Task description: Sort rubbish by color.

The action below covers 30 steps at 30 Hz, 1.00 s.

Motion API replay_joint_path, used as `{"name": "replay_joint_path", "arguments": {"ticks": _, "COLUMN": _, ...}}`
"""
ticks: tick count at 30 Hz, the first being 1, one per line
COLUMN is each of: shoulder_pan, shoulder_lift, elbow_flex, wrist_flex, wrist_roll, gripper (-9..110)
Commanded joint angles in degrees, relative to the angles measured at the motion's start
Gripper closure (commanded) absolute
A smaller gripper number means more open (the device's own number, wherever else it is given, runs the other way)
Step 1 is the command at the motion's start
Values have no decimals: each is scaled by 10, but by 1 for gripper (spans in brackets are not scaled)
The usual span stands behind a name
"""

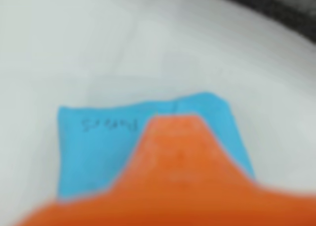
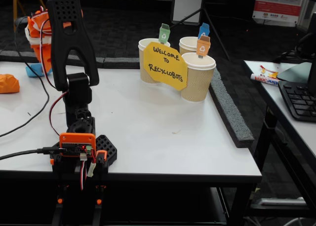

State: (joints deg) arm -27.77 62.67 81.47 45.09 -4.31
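Note:
In the wrist view a light blue piece of rubbish (image 1: 98,152) lies on the white table right under my gripper (image 1: 175,122). Only one blurred orange finger (image 1: 173,162) shows, and it covers the piece's right part. In the fixed view the arm reaches to the far left back of the table. There the orange gripper (image 2: 38,58) points down just above the light blue rubbish (image 2: 32,71). I cannot make out how the jaws stand. An orange wad (image 2: 7,83) lies at the table's left edge, in front of the gripper.
Three paper cups (image 2: 197,80) stand at the back right with green (image 2: 164,33), blue (image 2: 204,29) and orange (image 2: 203,46) tags and a yellow sign (image 2: 165,65). The arm's base (image 2: 79,147) is clamped at the front edge. Cables (image 2: 19,122) run across the left side.

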Motion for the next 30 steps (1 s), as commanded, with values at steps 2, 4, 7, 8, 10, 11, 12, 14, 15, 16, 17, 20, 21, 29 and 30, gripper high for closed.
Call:
{"name": "replay_joint_path", "arguments": {"ticks": 2, "shoulder_pan": 38, "shoulder_lift": 69, "elbow_flex": -64, "wrist_flex": 31, "wrist_roll": -6, "gripper": 101}}
{"name": "replay_joint_path", "arguments": {"ticks": 4, "shoulder_pan": 47, "shoulder_lift": 98, "elbow_flex": -63, "wrist_flex": 41, "wrist_roll": -6, "gripper": 101}}
{"name": "replay_joint_path", "arguments": {"ticks": 7, "shoulder_pan": 62, "shoulder_lift": 149, "elbow_flex": -47, "wrist_flex": 53, "wrist_roll": -6, "gripper": 101}}
{"name": "replay_joint_path", "arguments": {"ticks": 8, "shoulder_pan": 66, "shoulder_lift": 168, "elbow_flex": -39, "wrist_flex": 56, "wrist_roll": -6, "gripper": 101}}
{"name": "replay_joint_path", "arguments": {"ticks": 10, "shoulder_pan": 72, "shoulder_lift": 211, "elbow_flex": -13, "wrist_flex": 60, "wrist_roll": -6, "gripper": 101}}
{"name": "replay_joint_path", "arguments": {"ticks": 11, "shoulder_pan": 74, "shoulder_lift": 234, "elbow_flex": 2, "wrist_flex": 62, "wrist_roll": -6, "gripper": 101}}
{"name": "replay_joint_path", "arguments": {"ticks": 12, "shoulder_pan": 76, "shoulder_lift": 258, "elbow_flex": 17, "wrist_flex": 64, "wrist_roll": -6, "gripper": 101}}
{"name": "replay_joint_path", "arguments": {"ticks": 14, "shoulder_pan": 77, "shoulder_lift": 308, "elbow_flex": 53, "wrist_flex": 68, "wrist_roll": -6, "gripper": 101}}
{"name": "replay_joint_path", "arguments": {"ticks": 15, "shoulder_pan": 77, "shoulder_lift": 334, "elbow_flex": 71, "wrist_flex": 69, "wrist_roll": -6, "gripper": 101}}
{"name": "replay_joint_path", "arguments": {"ticks": 16, "shoulder_pan": 76, "shoulder_lift": 361, "elbow_flex": 91, "wrist_flex": 70, "wrist_roll": -6, "gripper": 101}}
{"name": "replay_joint_path", "arguments": {"ticks": 17, "shoulder_pan": 74, "shoulder_lift": 388, "elbow_flex": 111, "wrist_flex": 71, "wrist_roll": -6, "gripper": 101}}
{"name": "replay_joint_path", "arguments": {"ticks": 20, "shoulder_pan": 66, "shoulder_lift": 471, "elbow_flex": 171, "wrist_flex": 72, "wrist_roll": -6, "gripper": 101}}
{"name": "replay_joint_path", "arguments": {"ticks": 21, "shoulder_pan": 62, "shoulder_lift": 497, "elbow_flex": 189, "wrist_flex": 72, "wrist_roll": -6, "gripper": 101}}
{"name": "replay_joint_path", "arguments": {"ticks": 29, "shoulder_pan": 20, "shoulder_lift": 698, "elbow_flex": 308, "wrist_flex": 114, "wrist_roll": -6, "gripper": 101}}
{"name": "replay_joint_path", "arguments": {"ticks": 30, "shoulder_pan": 15, "shoulder_lift": 710, "elbow_flex": 319, "wrist_flex": 119, "wrist_roll": -6, "gripper": 101}}
